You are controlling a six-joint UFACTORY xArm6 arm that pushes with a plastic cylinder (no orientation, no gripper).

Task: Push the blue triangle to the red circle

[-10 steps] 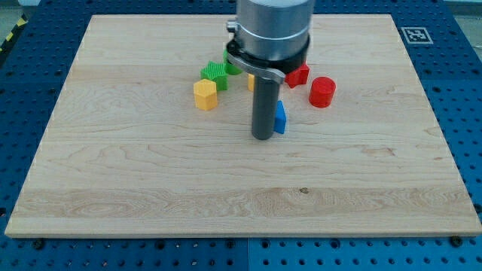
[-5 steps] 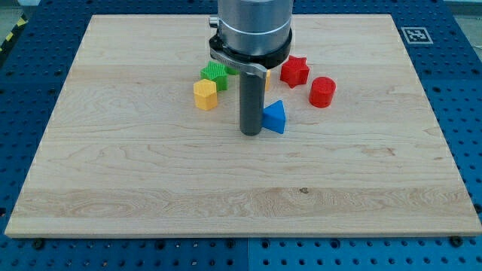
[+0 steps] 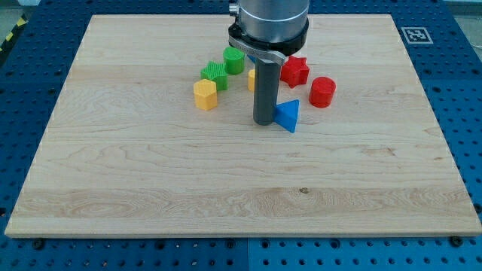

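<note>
Behind the rod, a yellow block [image 3: 251, 80] is mostly hidden, its shape unclear. My tip [image 3: 263, 122] touches the blue triangle [image 3: 288, 115] on the view's left; there is no hand, so nothing is grasped. The red circle [image 3: 322, 92] sits near the triangle, toward the view's upper right. The table [image 3: 226, 196] lies bare toward the view's bottom; a square marker [image 3: 416, 35] occupies its top right corner.

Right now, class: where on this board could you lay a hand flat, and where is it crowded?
Free: below the blue triangle and my tip, left of the yellow block, right of the red circle. Crowded: the cluster around the red star.
</note>
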